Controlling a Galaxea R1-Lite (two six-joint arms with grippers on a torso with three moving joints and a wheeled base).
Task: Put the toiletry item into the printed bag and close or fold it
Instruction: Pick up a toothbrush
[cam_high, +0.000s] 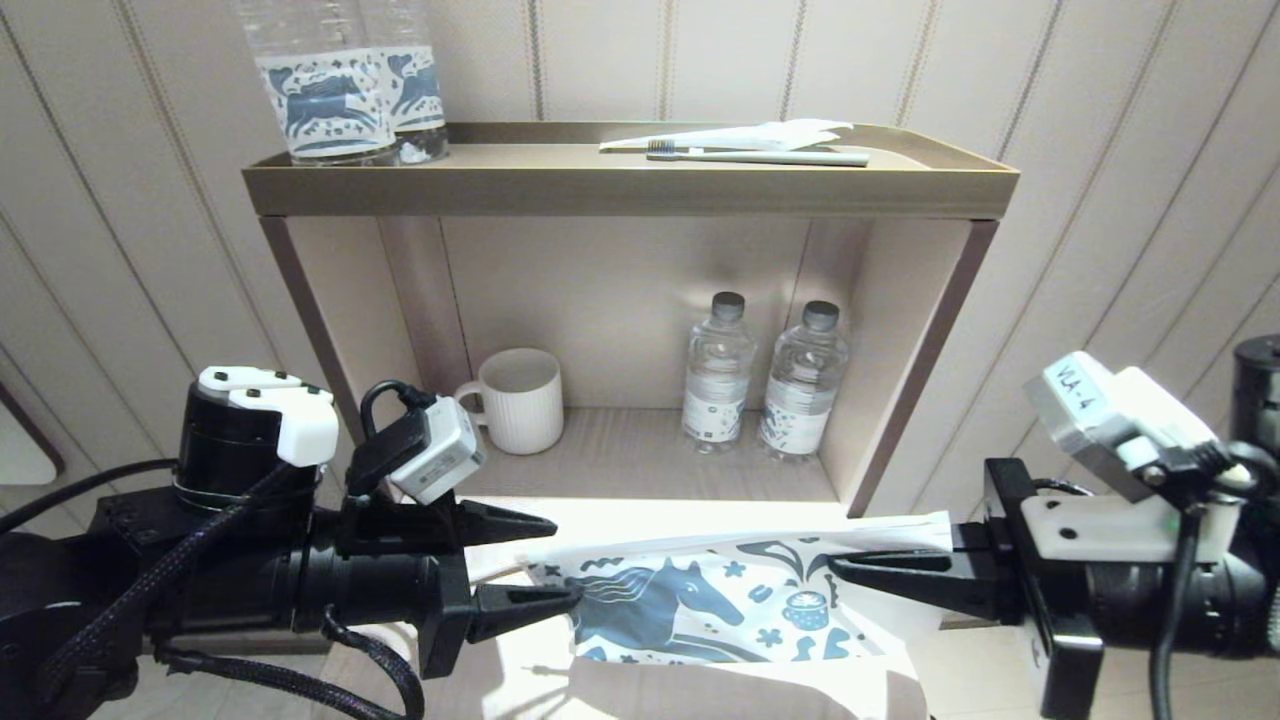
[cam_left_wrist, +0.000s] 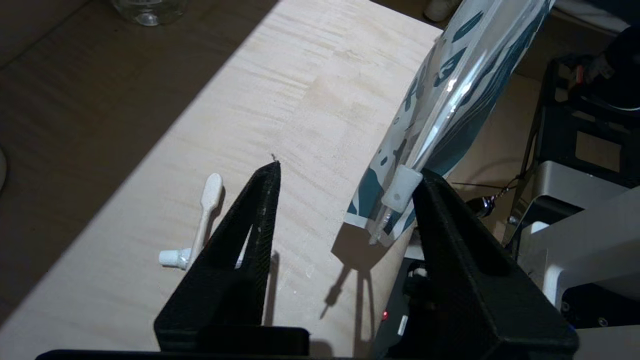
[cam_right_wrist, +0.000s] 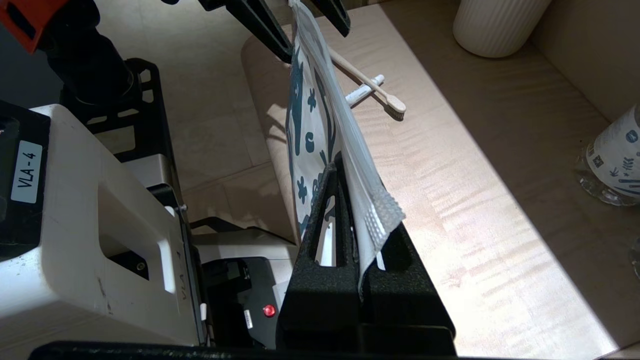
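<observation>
White soft-plastic printed bag (cam_high: 740, 600) hangs lower centre of head view, long axis left-right, right gripper (cam_high: 850, 572) clamped on its right end. Left gripper (cam_high: 560, 560) spread wide at its left end. Toothbrush (cam_right_wrist: 372, 90) lies on wooden counter (cam_left_wrist: 300, 100) behind bag, nearer left arm.

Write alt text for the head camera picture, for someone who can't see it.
The right tool is shut on one end of a printed bag, holding it up over a pale shelf, while the open left tool is at the bag's other end. Behind stand a white mug and two water bottles.
</observation>
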